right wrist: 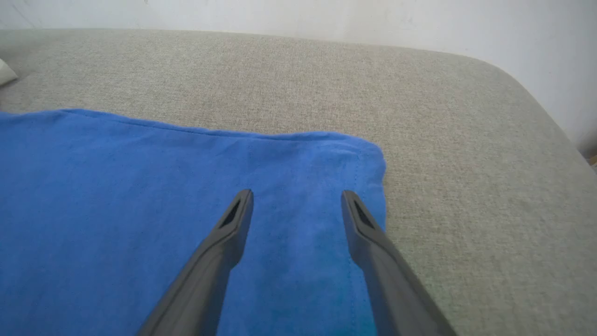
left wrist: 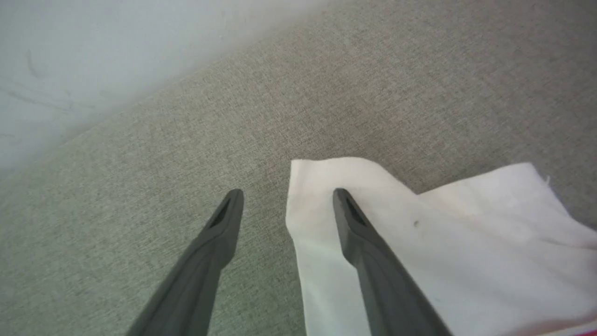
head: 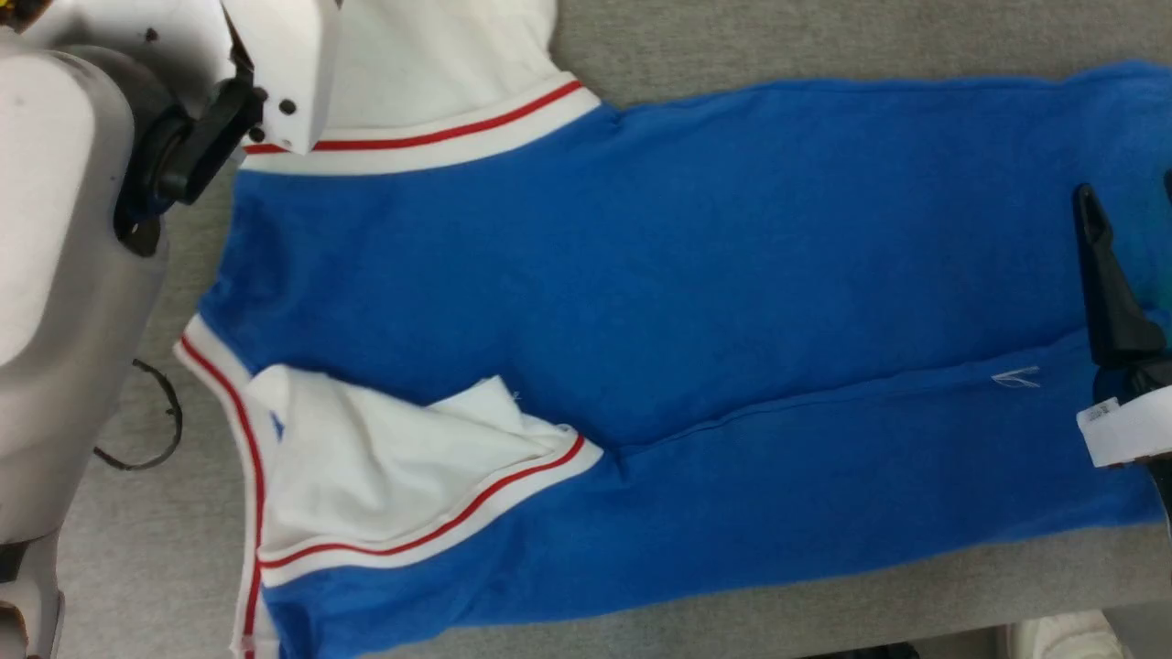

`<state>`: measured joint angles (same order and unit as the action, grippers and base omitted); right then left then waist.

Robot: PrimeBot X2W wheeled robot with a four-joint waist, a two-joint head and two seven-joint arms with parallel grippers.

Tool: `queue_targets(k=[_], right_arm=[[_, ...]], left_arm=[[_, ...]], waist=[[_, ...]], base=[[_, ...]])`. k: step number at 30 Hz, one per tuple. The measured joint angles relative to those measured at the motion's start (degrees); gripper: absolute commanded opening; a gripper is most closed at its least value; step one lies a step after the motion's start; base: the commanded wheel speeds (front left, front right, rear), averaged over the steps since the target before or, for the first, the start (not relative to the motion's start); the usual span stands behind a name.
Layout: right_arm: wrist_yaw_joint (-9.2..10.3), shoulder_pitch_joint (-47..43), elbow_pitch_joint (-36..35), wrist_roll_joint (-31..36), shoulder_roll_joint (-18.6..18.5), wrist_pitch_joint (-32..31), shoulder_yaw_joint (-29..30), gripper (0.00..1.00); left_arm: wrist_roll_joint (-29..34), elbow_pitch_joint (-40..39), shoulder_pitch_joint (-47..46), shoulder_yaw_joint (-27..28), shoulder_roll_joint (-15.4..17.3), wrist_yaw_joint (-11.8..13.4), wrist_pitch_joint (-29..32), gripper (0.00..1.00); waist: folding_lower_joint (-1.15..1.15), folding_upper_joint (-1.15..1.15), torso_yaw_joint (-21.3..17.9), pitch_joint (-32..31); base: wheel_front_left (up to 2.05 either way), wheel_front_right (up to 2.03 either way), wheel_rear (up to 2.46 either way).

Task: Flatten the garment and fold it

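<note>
Garment [head: 696, 275] bright blue w/ white sleeves [head: 439, 46], red-striped white bands [head: 430, 146]; grey surface [head: 824, 46]

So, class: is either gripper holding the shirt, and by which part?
Nothing is held: the left gripper and right gripper are both open, above edges of the garment.

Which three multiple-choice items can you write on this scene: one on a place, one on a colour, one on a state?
1. The right pincer is above: A) a blue corner of the garment; B) a white sleeve; C) bare grey surface.
2. The thin stripe on the white bands is: A) green; B) red; C) black.
3. The left pincer is: A) shut on cloth; B) open, holding nothing; C) shut, empty.
Answers: 1 A, blue cloth lies under both fingers; 2 B, red line along each band; 3 B, its fingers stand apart.
</note>
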<state>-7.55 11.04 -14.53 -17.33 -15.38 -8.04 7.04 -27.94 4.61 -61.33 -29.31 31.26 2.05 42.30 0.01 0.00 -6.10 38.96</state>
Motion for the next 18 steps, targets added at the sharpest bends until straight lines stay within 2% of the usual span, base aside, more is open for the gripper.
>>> queue_targets(k=[4, 5, 6, 10, 18], right_arm=[[0.00, 0.2, 0.8, -0.2, 0.0, 0.3, 0.2, 1.00], [0.00, 0.2, 0.9, -0.2, 0.0, 0.3, 0.2, 1.00], [0.00, 0.2, 0.9, -0.2, 0.0, 0.3, 0.3, 1.00], [0.00, 0.5, 0.7, -0.2, -0.5, 0.3, 0.8, 1.00], [0.00, 3.2, -1.9, -1.0, -3.2, -1.5, 1.2, 1.00]], left_arm=[[-1.4, 1.7, 0.0, 0.1, -0.1, 0.0, 0.9, 1.00], [-1.8, 1.8, 0.0, 0.1, 0.0, -0.1, 1.6, 0.24], [-2.3, 1.7, -0.1, 0.2, 0.3, -0.5, 2.2, 0.00], [-4.0, 1.3, -0.3, 0.4, 0.7, -1.5, 2.7, 0.00], [-2.8, 2.1, 3.6, -0.5, 1.3, -1.7, -2.6, 0.00]], waist=[[0.00, 0.00, -1.5, 1.4], [0.00, 0.00, -1.8, 1.7], [-0.01, 0.00, -2.1, 1.9], [-0.01, 0.00, -2.8, 2.0], [-0.01, 0.00, -2.4, -1.5]], base=[[0.00, 0.00, 0.00], [0.00, 0.00, 0.00], [0.00, 0.00, 0.00], [0.00, 0.00, 0.00], [0.00, 0.00, 0.00]])
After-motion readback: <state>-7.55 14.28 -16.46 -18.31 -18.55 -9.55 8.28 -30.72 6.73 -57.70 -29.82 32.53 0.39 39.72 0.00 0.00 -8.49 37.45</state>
